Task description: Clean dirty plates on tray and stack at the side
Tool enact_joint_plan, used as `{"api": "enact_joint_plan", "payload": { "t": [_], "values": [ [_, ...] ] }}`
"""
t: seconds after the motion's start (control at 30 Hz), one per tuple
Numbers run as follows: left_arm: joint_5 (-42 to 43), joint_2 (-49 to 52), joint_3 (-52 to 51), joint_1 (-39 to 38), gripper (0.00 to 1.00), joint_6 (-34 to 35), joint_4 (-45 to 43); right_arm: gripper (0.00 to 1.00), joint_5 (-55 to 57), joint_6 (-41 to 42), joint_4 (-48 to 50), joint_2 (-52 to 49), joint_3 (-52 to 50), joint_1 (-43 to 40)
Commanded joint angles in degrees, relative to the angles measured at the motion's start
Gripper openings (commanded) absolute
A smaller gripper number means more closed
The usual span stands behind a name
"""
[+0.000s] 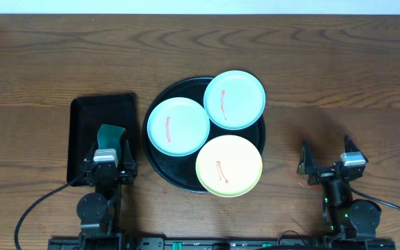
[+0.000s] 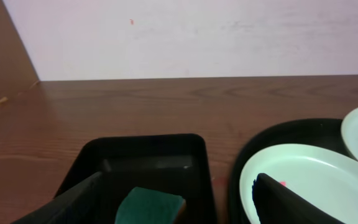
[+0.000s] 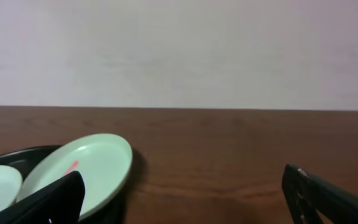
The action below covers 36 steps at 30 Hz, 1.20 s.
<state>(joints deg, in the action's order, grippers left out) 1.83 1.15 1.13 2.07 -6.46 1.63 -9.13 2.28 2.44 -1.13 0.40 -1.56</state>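
Note:
Three plates lie on the round black tray (image 1: 160, 163): a mint-blue plate (image 1: 178, 126) at left, a second mint-blue plate (image 1: 235, 99) at upper right, and a pale yellow plate (image 1: 229, 165) at front. Each bears a thin red-orange streak. My left gripper (image 1: 110, 154) is open over the rectangular tray, above a green sponge (image 2: 151, 206). In the left wrist view (image 2: 176, 199) the left mint-blue plate (image 2: 316, 177) lies to its right. My right gripper (image 1: 325, 156) is open and empty over bare tabletop right of the round tray. The right wrist view (image 3: 182, 199) shows a mint-blue plate (image 3: 89, 165) at left.
A smaller rectangular black tray (image 1: 82, 135) stands left of the round tray and holds the green sponge (image 1: 110, 133). Brown wood-grain tabletop (image 1: 339, 83) spreads to the right and back. A pale wall (image 3: 179, 50) rises behind the table.

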Motion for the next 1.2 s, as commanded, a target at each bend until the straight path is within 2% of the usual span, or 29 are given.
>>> {"api": "enact_joint_plan", "payload": {
  "t": [0.0,0.2,0.4,0.6,0.87,0.93,1.0,1.1,1.17],
  "values": [
    [2.1,0.2,1.3,-0.2,0.75,-0.3,1.8,0.99,-1.9,-0.6,-0.2,-0.6,1.8,0.5],
    [2.1,4.0,12.1,-0.2,0.75,1.0,5.0,0.99,-1.9,-1.2,-0.7,-8.3,10.3,0.5],
    [4.5,18.3,29.3,-0.2,0.75,1.4,15.2,0.99,-4.8,-3.9,-6.0,-25.7,27.3,0.5],
    [6.3,34.4,49.8,-0.2,0.75,1.8,30.9,0.99,-6.4,-3.9,-20.2,-42.6,46.6,0.5],
    [10.9,56.2,75.4,-0.2,0.75,2.4,56.3,0.99,-6.4,-11.7,-49.8,-65.3,74.0,0.5],
    [11.9,59.9,78.4,-0.2,0.75,2.4,59.7,0.99,-6.4,-12.1,-56.2,-70.5,79.5,0.5],
    [14.8,63.3,79.7,-0.2,0.75,2.4,60.2,0.99,-6.4,-12.0,-58.4,-74.2,82.3,0.5],
    [15.7,66.2,79.6,-0.2,0.75,2.4,60.3,0.99,-12.5,-9.2,-57.5,-76.9,82.4,0.5],
    [15.7,68.1,79.6,-0.2,0.75,2.4,60.2,0.99,-20.3,-7.8,-55.1,-78.6,82.3,0.5]
  ]
}}
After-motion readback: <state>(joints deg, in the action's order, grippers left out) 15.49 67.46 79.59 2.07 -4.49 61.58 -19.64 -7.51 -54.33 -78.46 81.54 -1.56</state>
